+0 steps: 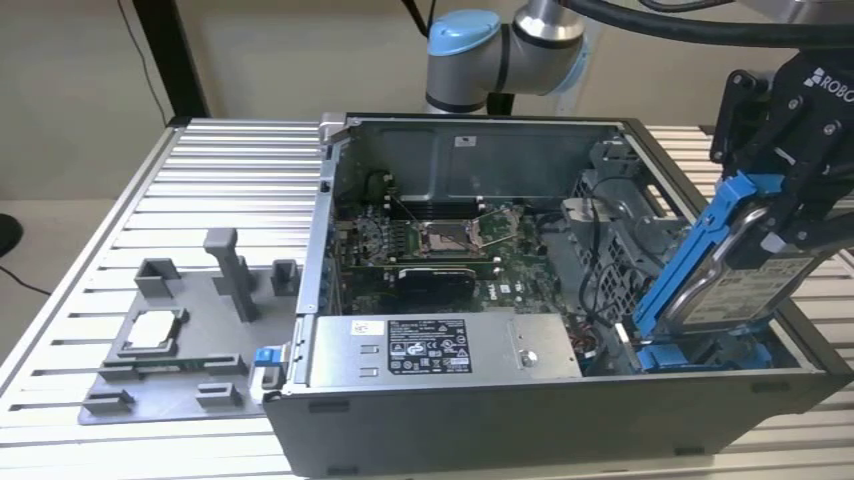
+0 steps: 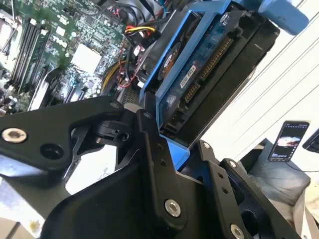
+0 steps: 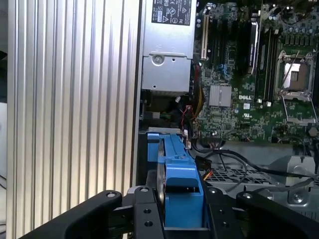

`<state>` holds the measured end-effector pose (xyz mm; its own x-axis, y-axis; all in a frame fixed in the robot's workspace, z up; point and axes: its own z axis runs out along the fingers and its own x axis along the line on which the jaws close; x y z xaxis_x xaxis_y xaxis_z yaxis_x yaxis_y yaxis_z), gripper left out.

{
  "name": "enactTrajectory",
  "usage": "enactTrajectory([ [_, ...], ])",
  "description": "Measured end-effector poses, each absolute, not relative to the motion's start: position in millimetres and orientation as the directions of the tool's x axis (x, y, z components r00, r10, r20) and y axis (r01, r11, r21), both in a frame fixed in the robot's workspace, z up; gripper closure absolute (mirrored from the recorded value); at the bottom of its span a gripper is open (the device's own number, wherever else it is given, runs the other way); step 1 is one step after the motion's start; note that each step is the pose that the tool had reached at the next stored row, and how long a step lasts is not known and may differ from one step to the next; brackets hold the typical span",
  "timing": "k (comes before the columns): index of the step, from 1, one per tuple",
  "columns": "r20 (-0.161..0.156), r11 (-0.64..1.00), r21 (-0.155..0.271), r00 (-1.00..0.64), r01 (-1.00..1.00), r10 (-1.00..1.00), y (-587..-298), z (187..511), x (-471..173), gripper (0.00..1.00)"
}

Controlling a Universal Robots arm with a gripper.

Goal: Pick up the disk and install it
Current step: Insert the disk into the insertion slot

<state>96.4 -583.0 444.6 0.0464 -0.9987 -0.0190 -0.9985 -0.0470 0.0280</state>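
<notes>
Silver-grey metal disk in smooth blue plastic bracket between matt black jaws, beneath them matt grey sheet-metal case, ribbed aluminium tabletop, matt grey plastic fixture

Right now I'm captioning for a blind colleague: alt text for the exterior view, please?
The gripper holds the disk, in its blue bracket, tilted at the exterior view's right end of an open computer case, its lower end inside. A grey fixture lies on the slatted table at that view's left.
</notes>
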Motion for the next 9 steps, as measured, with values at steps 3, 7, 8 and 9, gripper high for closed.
enactTrajectory([
  [3, -0.019, -0.047, 0.028, 0.046, -0.999, -0.999, -581.7, 443.2, 97.3, 1.00],
  [7, -0.019, -0.046, 0.028, 0.045, -0.999, -0.999, -579.2, 439.8, 98.9, 1.00],
  [8, -0.019, -0.046, 0.028, 0.045, -0.999, -0.999, -578.6, 438.8, 99.2, 1.00],
  [9, -0.019, -0.045, 0.028, 0.045, -0.999, -0.999, -578.2, 437.9, 99.4, 1.00],
])
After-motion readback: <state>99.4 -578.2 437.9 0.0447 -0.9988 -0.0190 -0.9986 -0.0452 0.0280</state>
